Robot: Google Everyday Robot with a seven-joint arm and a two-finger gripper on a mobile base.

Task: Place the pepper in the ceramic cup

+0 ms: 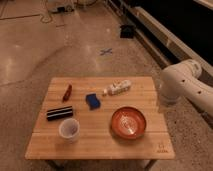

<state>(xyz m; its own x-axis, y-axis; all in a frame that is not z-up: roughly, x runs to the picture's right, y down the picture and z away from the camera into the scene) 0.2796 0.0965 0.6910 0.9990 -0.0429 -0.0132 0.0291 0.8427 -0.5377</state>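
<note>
The pepper (67, 92), a small slim red piece, lies on the far left part of the wooden table (150, 146). The ceramic cup (69, 129), white and round, stands upright near the front left edge, well in front of the pepper. My gripper points down just beyond the table's right edge. A bulky white arm segment (186, 86) shows at the right, beside the table's right edge and far from both the pepper and the cup.
On the table are a wide orange bowl (128, 122) at the front right, a blue block (92, 100) in the middle, a white object (119, 88) behind it and a black bar (60, 113) between pepper and cup. A blue cross (105, 51) marks the floor beyond.
</note>
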